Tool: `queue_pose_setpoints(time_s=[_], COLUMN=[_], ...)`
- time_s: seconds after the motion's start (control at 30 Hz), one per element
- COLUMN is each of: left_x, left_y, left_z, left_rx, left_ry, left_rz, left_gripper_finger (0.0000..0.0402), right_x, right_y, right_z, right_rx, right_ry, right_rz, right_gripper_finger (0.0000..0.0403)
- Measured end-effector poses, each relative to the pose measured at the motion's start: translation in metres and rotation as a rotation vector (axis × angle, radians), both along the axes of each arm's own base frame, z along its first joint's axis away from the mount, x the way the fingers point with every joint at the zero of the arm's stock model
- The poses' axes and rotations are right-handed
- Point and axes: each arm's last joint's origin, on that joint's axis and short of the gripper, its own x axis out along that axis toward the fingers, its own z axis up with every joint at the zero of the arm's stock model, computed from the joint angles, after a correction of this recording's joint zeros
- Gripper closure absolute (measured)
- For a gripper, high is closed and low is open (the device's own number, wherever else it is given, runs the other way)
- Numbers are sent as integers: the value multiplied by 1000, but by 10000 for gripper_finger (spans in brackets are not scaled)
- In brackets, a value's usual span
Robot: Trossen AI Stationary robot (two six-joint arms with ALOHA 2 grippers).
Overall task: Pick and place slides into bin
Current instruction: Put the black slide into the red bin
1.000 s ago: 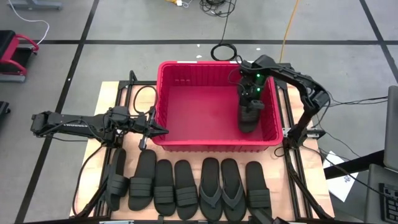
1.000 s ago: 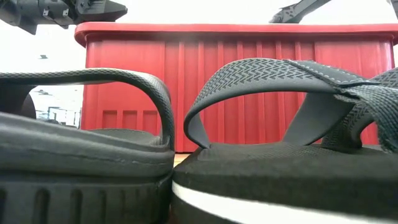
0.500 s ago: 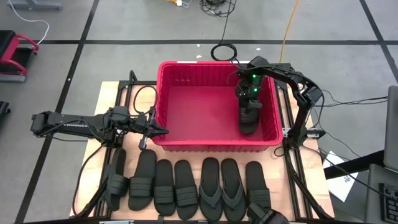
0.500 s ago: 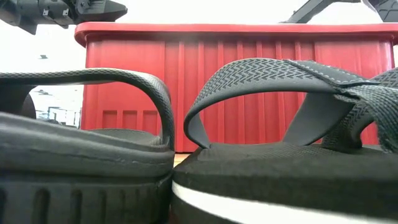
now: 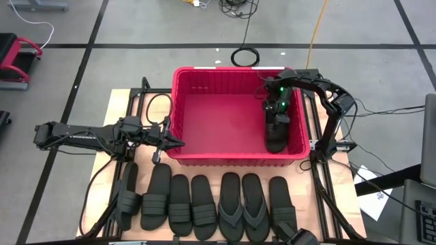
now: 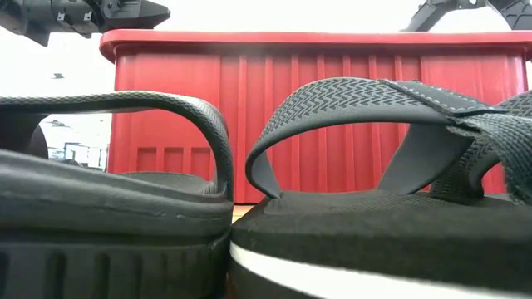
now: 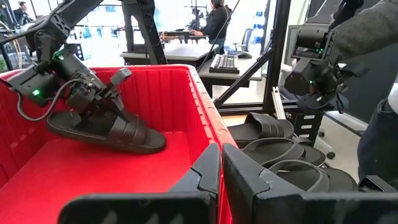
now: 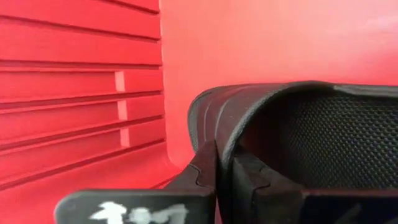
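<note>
The red bin [image 5: 231, 70] stands at the table's middle, toward the far side. My right gripper [image 5: 277, 112] is inside it near its right wall, shut on a black slide [image 5: 276, 135]. This slide also shows in the left wrist view [image 7: 118, 130]. Several black slides [image 5: 203, 207] lie side by side, soles down, along the table's near edge; the thong pair [image 5: 242, 207] is among them. My left gripper [image 5: 178, 143] is shut and empty, level, outside the bin's near left corner. My right gripper pinches the slide's wide strap at its edge [image 8: 214, 124], one finger outside the strap and one under it. The fingers come from above, pointing down. The slide hangs tilted inside the bin [image 7: 205, 106], its lower end [image 7: 152, 142] at or just above the floor.
The bin's floor to the left of the held slide is bare red plastic [image 5: 218, 119]. A black frame [image 5: 320, 146] flanks the bin on both sides. A person's sleeve [image 7: 382, 134] shows beyond the table's right side. A coiled cable [image 5: 244, 56] lies on the floor behind the bin.
My right gripper has gone a little toward the bin's right wall and near side, carrying the slide with it inside the bin.
</note>
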Motion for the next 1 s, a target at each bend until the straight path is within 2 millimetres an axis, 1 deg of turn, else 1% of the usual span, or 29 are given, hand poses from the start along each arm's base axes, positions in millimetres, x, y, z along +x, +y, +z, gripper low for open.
queue_pose_setpoints(time_s=[0.2,0.47,0.67,0.8,0.9,1.0], left_x=[0,0,0,0,0,0], left_y=[0,0,0,0,0,0], left_z=[0,0,0,0,0,0], left_rx=[-13,-22,-21,-21,-21,-21], left_ry=[2,4,3,3,4,3], left_rz=[1,1,1,1,1,1], left_gripper_finger=[380,380,380,380,380,380], right_x=[-4,-10,-16,-18,-19,-18], right_y=[3,0,-2,-7,-9,-10], right_z=[-10,-21,-27,-29,-30,-30], right_rx=[23,11,4,-21,-38,-58], right_ry=[-60,-21,-34,-19,16,22], right_rz=[4,-90,-93,-127,-159,-164], right_gripper_finger=[399,399,399,398,385,356])
